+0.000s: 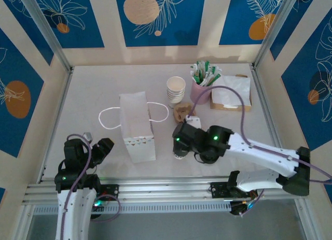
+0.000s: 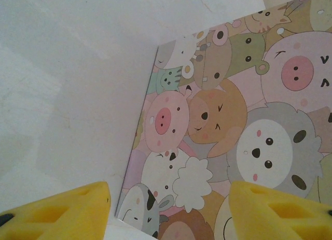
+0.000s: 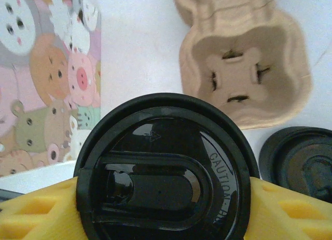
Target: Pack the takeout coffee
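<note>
A paper bag [image 1: 137, 127] printed with cartoon animals stands upright on the table, its white handles spread to both sides. My left gripper [image 1: 101, 146] hovers at the bag's near left corner, open, its yellow fingers [image 2: 62, 211] apart beside the bag [image 2: 233, 126] with nothing between them. My right gripper [image 1: 181, 144] is just right of the bag. It is shut on a black coffee lid [image 3: 166, 170], with a yellow pad pressed to each side of the rim. Anything under the lid is hidden. A brown pulp cup carrier [image 3: 244, 58] sits just beyond it, empty.
A second black lid [image 3: 301, 159] lies on the table to the right of the held one. At the back stand a stack of paper cups [image 1: 176, 88], a pink holder of stirrers [image 1: 200, 90] and a box of napkins [image 1: 231, 93]. Walls close in the table's sides.
</note>
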Tool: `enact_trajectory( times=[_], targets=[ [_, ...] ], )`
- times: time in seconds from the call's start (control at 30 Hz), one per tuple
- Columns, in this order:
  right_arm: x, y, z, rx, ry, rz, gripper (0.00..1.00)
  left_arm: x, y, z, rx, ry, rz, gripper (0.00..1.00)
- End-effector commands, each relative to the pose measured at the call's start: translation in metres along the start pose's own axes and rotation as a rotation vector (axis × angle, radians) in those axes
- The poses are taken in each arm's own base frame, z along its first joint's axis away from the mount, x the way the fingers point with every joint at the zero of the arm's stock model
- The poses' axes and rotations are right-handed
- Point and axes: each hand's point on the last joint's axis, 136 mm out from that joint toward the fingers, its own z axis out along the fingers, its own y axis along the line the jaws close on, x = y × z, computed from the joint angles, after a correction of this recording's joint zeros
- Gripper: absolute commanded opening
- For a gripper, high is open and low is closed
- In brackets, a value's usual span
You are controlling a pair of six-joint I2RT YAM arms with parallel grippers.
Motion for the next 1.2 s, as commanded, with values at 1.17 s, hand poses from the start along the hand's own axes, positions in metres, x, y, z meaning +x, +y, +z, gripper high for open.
enact_trajectory(
  times=[1.17],
  targets=[
    [-0.072,-0.203,0.061,0.405,-0.086,0.280,0.66,0.046,-0.017,0.069,0.074,0.256,0.059,0.62]
  ],
)
